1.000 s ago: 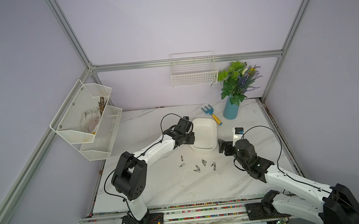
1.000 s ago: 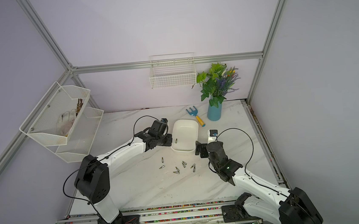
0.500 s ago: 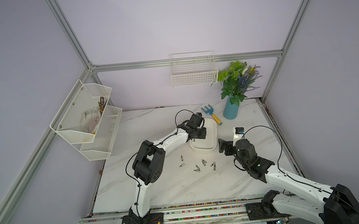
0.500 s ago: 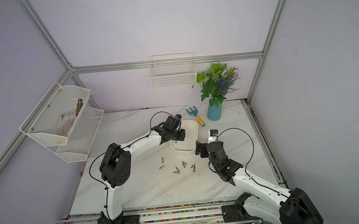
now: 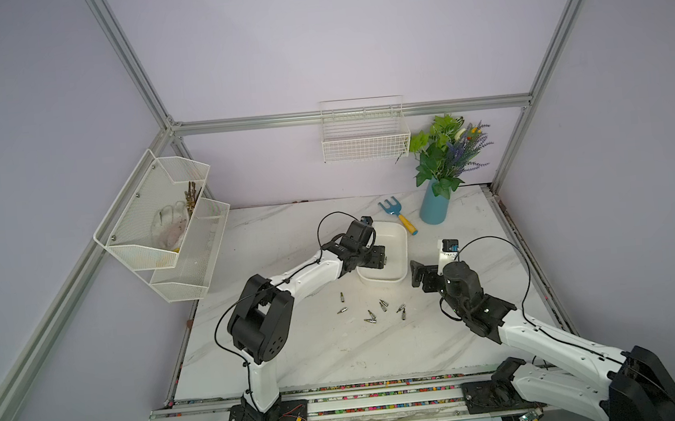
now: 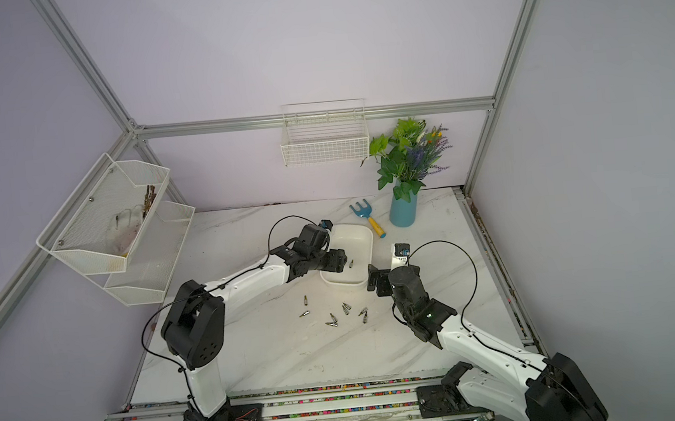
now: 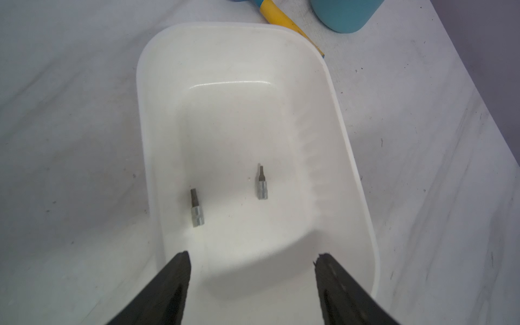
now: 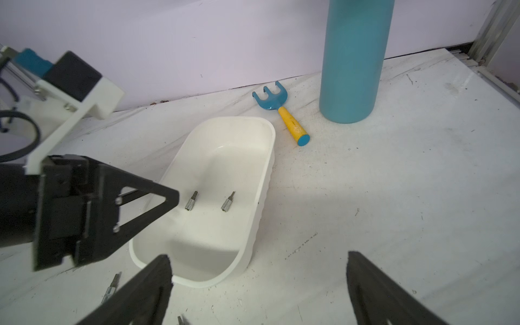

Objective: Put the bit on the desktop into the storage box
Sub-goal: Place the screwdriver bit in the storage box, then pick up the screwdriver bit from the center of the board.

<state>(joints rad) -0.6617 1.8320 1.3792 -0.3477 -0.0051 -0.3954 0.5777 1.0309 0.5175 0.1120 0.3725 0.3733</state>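
Two bits (image 7: 262,184) lie on the floor of the storage box (image 7: 225,56), mid-frame in the left wrist view. My left gripper (image 7: 251,254) hangs above its walls, jaws apart and empty, so drops land inside. The loose bits (image 5: 372,312) lie on the desktop (image 5: 340,353) below the box, with bare marble around them. My right gripper (image 8: 257,254) is spread wide and empty.

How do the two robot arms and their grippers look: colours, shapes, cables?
The left arm and right arm have smooth white shells and bulky black joints. A thin black cable loops from each wrist. The left gripper and right gripper have flat black tapering fingers.
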